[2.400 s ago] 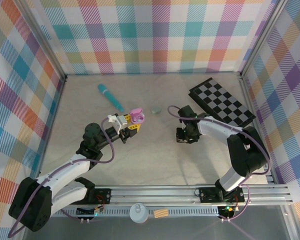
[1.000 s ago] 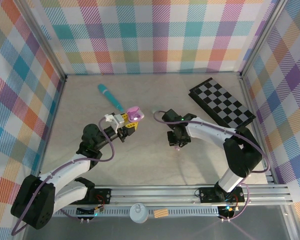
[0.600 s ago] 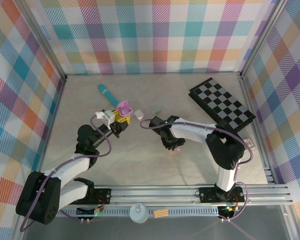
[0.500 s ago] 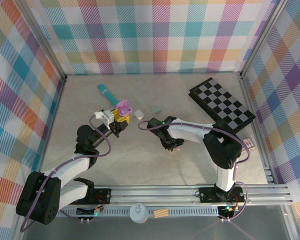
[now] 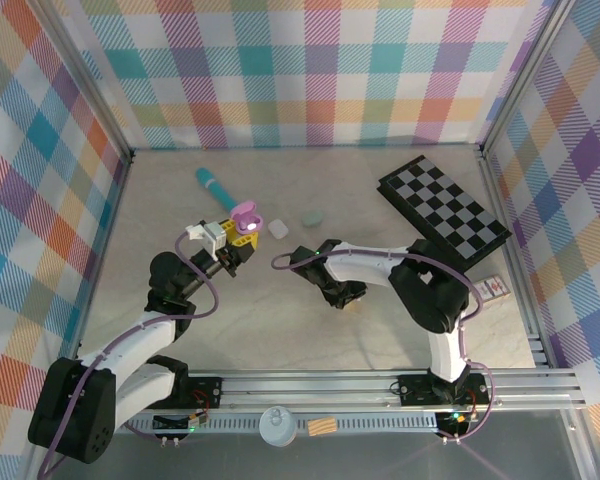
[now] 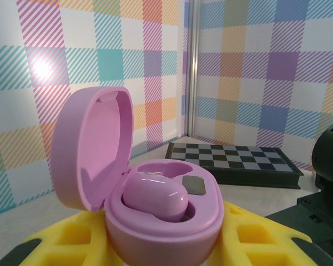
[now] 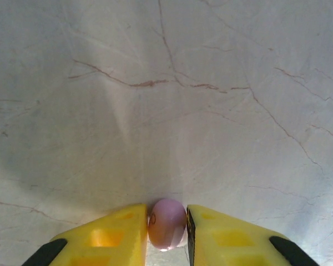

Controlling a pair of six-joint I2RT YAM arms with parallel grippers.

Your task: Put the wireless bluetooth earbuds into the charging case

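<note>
A: Your right gripper (image 7: 167, 237)?
B: Nearly closed, pinching a purple earbud (image 7: 166, 220) at its fingertips, low over the table (image 7: 222, 111). Probably to lift it.
A: Left?
B: Your left gripper (image 5: 235, 232) clamps the charging case (image 6: 164, 221), lid open. One seated bud (image 6: 154, 198), so the spare slot (image 6: 194, 185) likely takes yours.

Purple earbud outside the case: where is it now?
Right wrist view: the loose purple earbud is down on the table, pinched between the right gripper fingers. Top view: mid-table, right of the open purple case in the left gripper.
</note>
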